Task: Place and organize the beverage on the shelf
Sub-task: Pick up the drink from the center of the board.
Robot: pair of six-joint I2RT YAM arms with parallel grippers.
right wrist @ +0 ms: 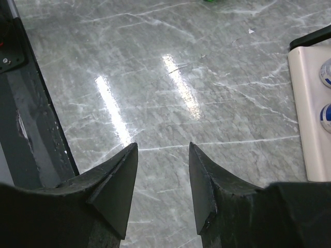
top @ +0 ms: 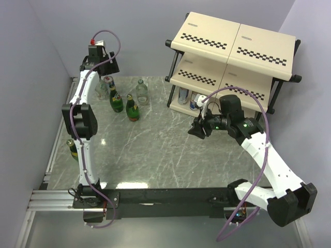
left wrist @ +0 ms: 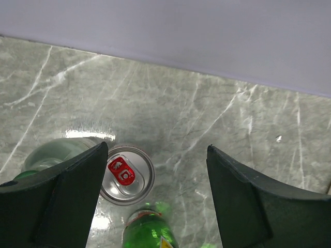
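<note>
- The left gripper (left wrist: 156, 150) hovers at the far left of the table (top: 155, 150), fingers wide apart and empty.
- Right under it stands a can (left wrist: 126, 178) with a red tab.
- Just beside the can are a clear bottle (left wrist: 54, 155) and a green bottle (left wrist: 147, 232).
- Right of these, a second green bottle (top: 133, 108) and a second clear bottle (top: 142, 93) stand close by.
- A lone green bottle (top: 72, 148) sits by the left edge, partly hidden by the left arm.
- The shelf (top: 232, 44) stands far right, with two cans (top: 183, 94) on a lower board at its left end.
- The right gripper (right wrist: 163, 145) hangs high in front of the shelf's left end, fingers apart and empty.
</note>
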